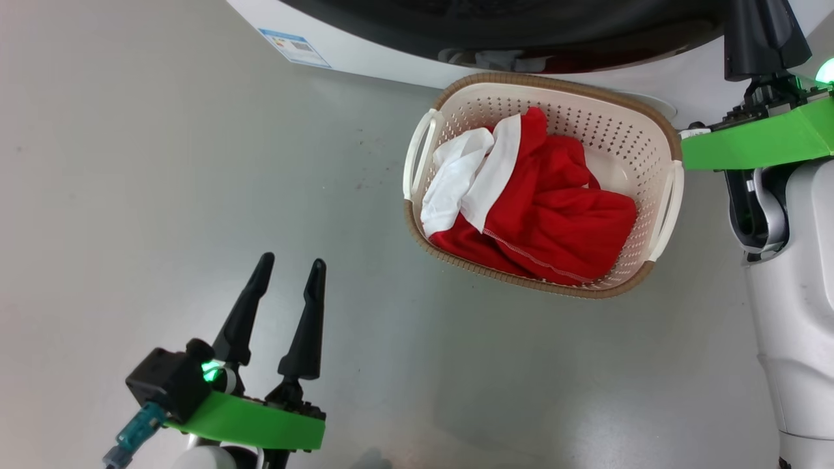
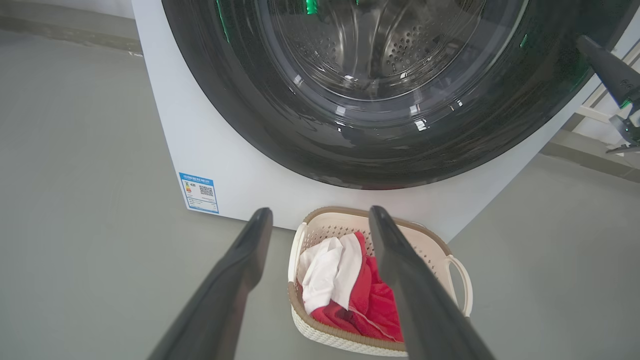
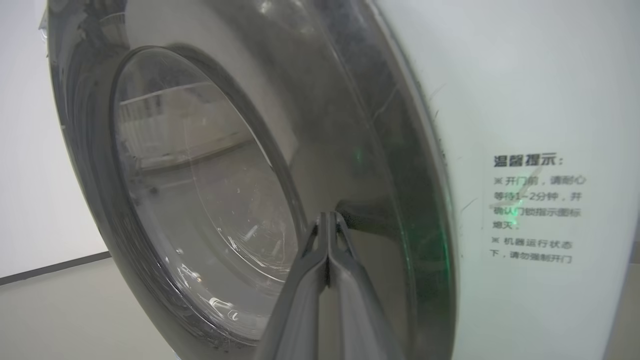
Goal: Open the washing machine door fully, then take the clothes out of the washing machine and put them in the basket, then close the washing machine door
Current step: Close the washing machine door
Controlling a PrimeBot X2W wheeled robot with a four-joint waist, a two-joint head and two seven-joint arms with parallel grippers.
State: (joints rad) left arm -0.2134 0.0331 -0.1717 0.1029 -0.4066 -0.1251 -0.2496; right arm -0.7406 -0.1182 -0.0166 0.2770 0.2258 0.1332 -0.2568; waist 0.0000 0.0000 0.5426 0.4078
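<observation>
Smooth grey floor (image 1: 163,163) | perforated cream basket (image 1: 612,140) | crumpled red clothes (image 1: 560,215)

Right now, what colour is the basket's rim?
Brown, woven-looking. The basket shows best in the head view.

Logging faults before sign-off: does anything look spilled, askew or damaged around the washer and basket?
Nothing stands out. The clothes lie wholly inside the upright basket, and the door looks flush against the washer.
</observation>
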